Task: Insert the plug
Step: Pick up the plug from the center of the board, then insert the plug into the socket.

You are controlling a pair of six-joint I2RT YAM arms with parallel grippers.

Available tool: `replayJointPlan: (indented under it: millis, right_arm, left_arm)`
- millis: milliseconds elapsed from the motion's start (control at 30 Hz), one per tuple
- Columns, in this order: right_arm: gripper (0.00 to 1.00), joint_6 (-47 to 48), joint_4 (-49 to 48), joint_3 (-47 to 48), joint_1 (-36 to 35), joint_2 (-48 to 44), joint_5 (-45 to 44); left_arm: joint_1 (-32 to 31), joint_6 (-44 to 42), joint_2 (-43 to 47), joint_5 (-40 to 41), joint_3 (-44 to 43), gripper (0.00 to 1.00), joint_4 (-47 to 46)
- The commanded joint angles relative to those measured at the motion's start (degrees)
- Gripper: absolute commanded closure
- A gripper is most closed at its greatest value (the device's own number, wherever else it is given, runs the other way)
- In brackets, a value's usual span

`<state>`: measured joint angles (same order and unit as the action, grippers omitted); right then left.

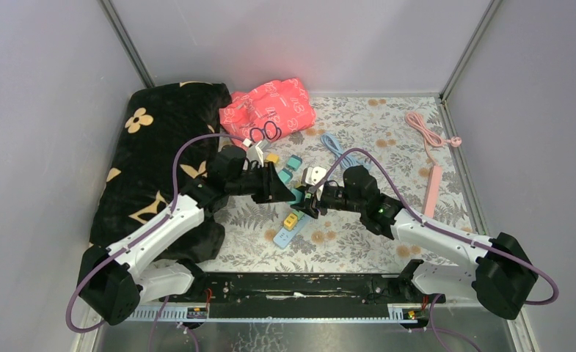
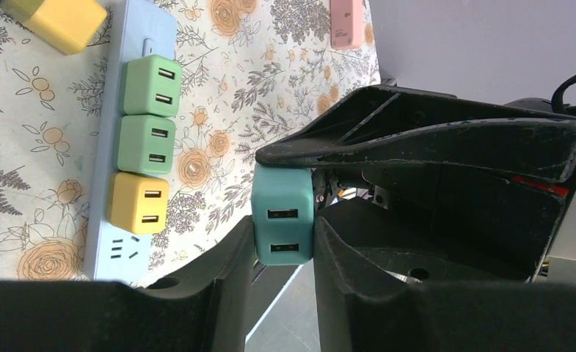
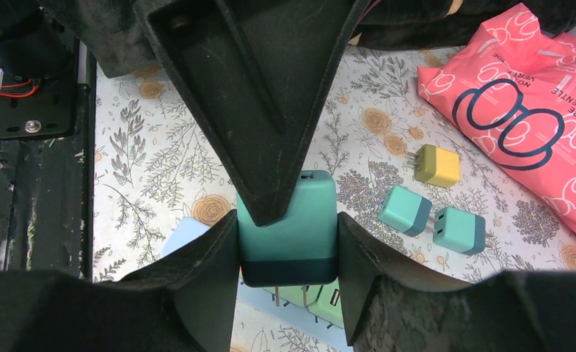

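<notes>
Your left gripper (image 2: 283, 246) is pressed onto the teal plug (image 2: 283, 220), its fingers (image 2: 222, 286) on two opposite sides and the USB face turned toward the wrist camera. Your right gripper (image 3: 290, 249) pinches the same plug across the other pair of sides, so both claws hold it in the air, well above the power strip (image 2: 145, 33). From overhead, both arms reach inward from their bases and meet nose to nose over the middle of the table (image 1: 387, 147). The left forearm crosses the edge of the black cloth (image 1: 152, 147). There the plug is nearly buried between the claws; in the right wrist view a left finger covers its top, and the strip shows only as slivers
</notes>
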<state>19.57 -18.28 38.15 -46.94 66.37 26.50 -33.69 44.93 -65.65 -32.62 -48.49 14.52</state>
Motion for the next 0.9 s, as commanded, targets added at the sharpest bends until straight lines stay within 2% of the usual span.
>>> replayJointPlan:
  millis: [0, 67, 167, 367, 500, 533, 567, 600, 867]
  right_arm:
    - [0.57, -0.39, -5.37, 0.36, -0.58, -0.4, 0.74]
    - [0.54, -0.86, -5.75, 0.27, -0.57, -0.19, 0.54]
    - [0.47, -2.37, -6.14, -0.22, -0.58, -0.46, -1.33]
    - [0.32, -9.0, -8.44, -3.26, -0.56, -2.93, -8.42]
    - [0.25, -13.43, -8.2, -4.67, -0.61, -2.7, -10.14]
    - [0.2, -14.32, -7.92, -4.89, -0.6, -2.22, -10.2]
    - [0.04, -15.13, -7.5, -4.98, -0.68, -1.74, -10.42]
    - [0.0, -15.81, -6.93, -5.01, -0.88, -0.99, -11.05]
    - [0.01, -20.01, -9.17, -8.69, -2.06, -1.77, -20.13]
  left_arm:
    - [0.03, -1.03, 0.57, -1.71, -0.07, 0.76, -3.08]
    - [0.05, -1.56, 0.59, -1.4, -0.16, 0.84, -2.74]
    - [0.0, -3.61, 0.52, 0.69, -1.09, 0.92, -0.04]
    - [-0.01, -10.31, 0.25, 8.32, -5.12, 0.96, 9.59]
    - [-0.06, -13.71, -0.15, 14.54, -7.33, 0.97, 15.73]
    - [-0.06, -14.33, -0.41, 15.87, -7.68, 0.97, 17.02]
    - [-0.06, -14.79, -0.36, 17.19, -7.95, 0.97, 18.17]
    - [-0.05, -15.12, -0.29, 18.31, -8.01, 0.97, 19.25]
    - [-1.26, -16.33, -0.14, 24.08, -6.58, 1.0, 23.24]
